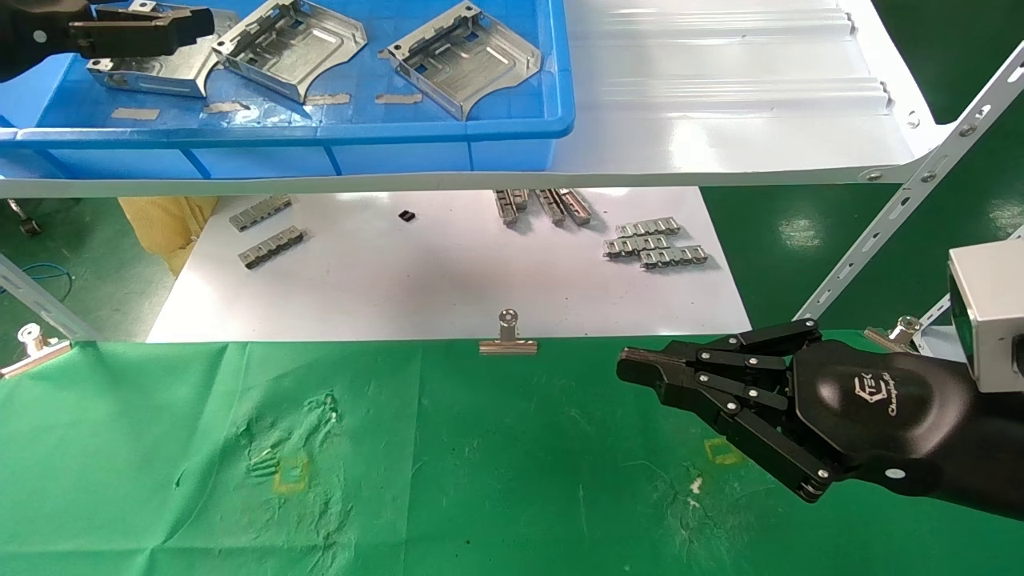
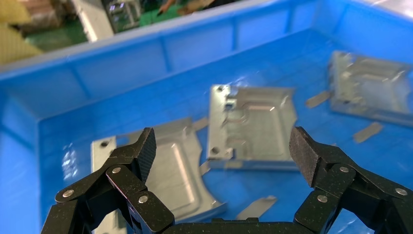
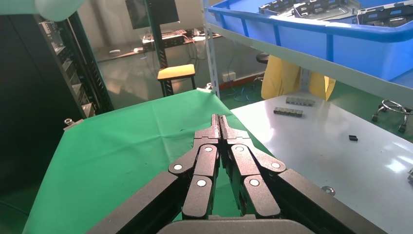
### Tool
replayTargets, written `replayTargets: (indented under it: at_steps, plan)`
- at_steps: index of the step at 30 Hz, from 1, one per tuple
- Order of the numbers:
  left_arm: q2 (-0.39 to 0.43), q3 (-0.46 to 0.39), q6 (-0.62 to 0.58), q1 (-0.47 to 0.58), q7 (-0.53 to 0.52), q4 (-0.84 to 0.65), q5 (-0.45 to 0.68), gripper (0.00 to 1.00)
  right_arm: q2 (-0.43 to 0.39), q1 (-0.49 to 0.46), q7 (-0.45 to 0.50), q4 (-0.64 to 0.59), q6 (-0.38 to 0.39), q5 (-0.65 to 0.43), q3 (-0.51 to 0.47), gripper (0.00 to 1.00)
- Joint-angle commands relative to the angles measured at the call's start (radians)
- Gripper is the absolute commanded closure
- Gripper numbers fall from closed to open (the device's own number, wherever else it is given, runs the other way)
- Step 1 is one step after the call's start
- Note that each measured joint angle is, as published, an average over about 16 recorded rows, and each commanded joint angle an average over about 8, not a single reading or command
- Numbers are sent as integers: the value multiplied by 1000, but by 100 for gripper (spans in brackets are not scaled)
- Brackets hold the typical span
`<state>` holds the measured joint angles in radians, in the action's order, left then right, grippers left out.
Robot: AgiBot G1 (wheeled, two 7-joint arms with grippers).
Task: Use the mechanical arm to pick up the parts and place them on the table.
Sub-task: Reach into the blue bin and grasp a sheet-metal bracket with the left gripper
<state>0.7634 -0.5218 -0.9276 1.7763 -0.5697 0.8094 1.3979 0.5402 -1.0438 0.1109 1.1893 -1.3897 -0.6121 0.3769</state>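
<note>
Three shiny silver parts lie in a blue bin (image 1: 320,132) on the white shelf: one at the left (image 1: 152,72), one in the middle (image 1: 288,44), one at the right (image 1: 464,56). My left gripper (image 1: 192,28) hovers open and empty over the left part, above the bin floor. In the left wrist view its gripper (image 2: 224,151) spans the gap between the left part (image 2: 165,170) and the middle part (image 2: 253,129); the right part (image 2: 375,87) lies farther off. My right gripper (image 1: 632,368) is shut and empty just above the green table (image 1: 480,480), at its right.
A white board (image 1: 448,272) below the shelf (image 1: 720,104) carries grey link strips (image 1: 656,240). A binder clip (image 1: 508,336) holds the cloth's far edge. Yellow square marks (image 1: 292,472) sit on the wrinkled cloth. A slanted shelf strut (image 1: 904,208) stands at the right.
</note>
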Motion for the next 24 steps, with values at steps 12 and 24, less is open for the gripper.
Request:
replayTargets:
  at_steps: [12,24]
  plan:
    - [15,-56,79,55,-111,-70,138,4,0,0,0,0,0,0,0,100]
    - [50,-83,163,64,-136,-144,216,71,0,0,0,0,0,0,0,100]
